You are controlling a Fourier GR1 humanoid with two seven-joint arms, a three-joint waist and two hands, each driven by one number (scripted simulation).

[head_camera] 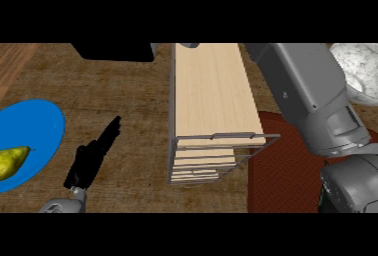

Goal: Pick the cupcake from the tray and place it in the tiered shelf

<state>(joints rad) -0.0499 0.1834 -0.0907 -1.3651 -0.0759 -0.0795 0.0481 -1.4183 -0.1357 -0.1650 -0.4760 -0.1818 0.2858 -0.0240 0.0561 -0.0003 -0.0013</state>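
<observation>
Brown wood-grain desk (pixel 133 90) here: a blue plate (pixel 37 125) at its left edge, the wooden tiered shelf (pixel 210 90) in the middle, a dark red tray (pixel 280 170) right beside it.

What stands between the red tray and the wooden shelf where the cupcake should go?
Nothing visible does. The red tray lies right beside the tiered shelf. The right forearm stretches over the tray, and the cupcake itself does not show.

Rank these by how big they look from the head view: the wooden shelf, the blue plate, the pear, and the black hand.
1. Wooden shelf, largest.
2. Blue plate, partly cut off by the edge.
3. Left hand, though it may sit nearer the camera.
4. Pear, smallest, also cut off.
</observation>
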